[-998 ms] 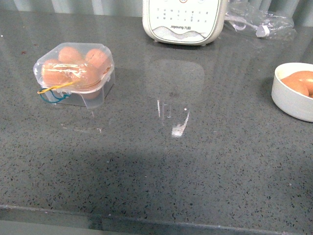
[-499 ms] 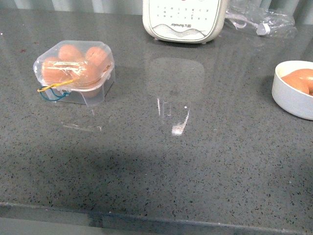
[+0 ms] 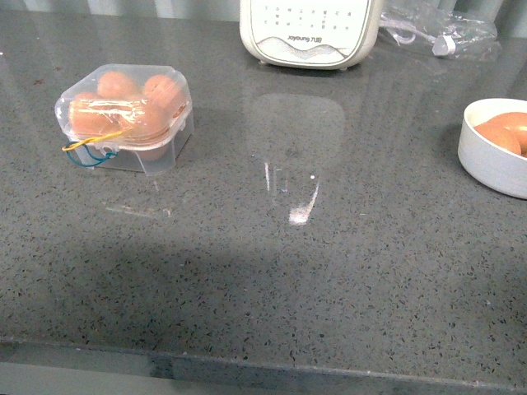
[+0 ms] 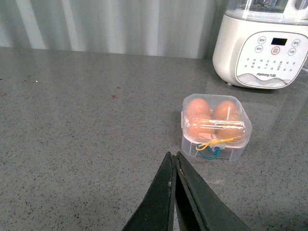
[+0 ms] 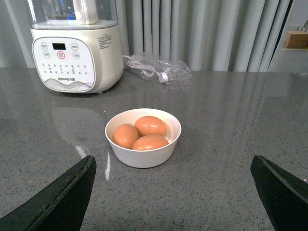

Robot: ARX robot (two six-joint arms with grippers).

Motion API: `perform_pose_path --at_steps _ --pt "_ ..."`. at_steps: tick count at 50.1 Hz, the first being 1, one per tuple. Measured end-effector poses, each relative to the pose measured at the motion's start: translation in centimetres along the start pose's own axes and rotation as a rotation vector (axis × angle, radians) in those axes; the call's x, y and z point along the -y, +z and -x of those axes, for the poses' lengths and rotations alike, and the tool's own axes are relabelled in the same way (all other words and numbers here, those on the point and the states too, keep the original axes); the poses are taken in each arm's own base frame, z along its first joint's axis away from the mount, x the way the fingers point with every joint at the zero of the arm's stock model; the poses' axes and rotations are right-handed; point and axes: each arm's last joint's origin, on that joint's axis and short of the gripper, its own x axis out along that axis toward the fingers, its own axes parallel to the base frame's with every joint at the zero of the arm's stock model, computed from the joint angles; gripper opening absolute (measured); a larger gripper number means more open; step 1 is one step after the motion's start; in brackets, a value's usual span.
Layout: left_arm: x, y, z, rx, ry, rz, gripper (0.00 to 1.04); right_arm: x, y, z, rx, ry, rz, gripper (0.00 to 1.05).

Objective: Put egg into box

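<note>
Already the box (image 3: pixel 123 119) sits far left on the surface (image 3: pixel 329 271), lid closed over its eggs, bands hooked. The left end effector (image 4: pixel 174 166) is pinched closed, empty; the right end effector (image 5: pixel 173 190) gapes wide toward the bowl (image 5: pixel 143 151) holding the eggs (image 5: pixel 150 125).

grey speckled countertop (image 3: pixel 329 271); on it: box (image 3: pixel 123 119) left; white bowl (image 3: pixel 492 148) right; cream appliance (image 3: pixel 309 33), plastic bag (image 3: pixel 436 33) at back
</note>
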Motion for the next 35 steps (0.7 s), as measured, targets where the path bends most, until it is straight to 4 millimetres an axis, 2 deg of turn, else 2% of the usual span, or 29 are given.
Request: perform_pose_path --at_steps 19,35 --pt "0.0 -1.3 0.8 0.004 0.0 0.0 0.04 0.0 0.0 0.0 0.0 0.0 0.0 0.97" --pt "0.0 -1.3 2.2 0.027 0.0 0.002 0.04 0.0 0.0 0.0 0.0 0.0 0.0 0.97"
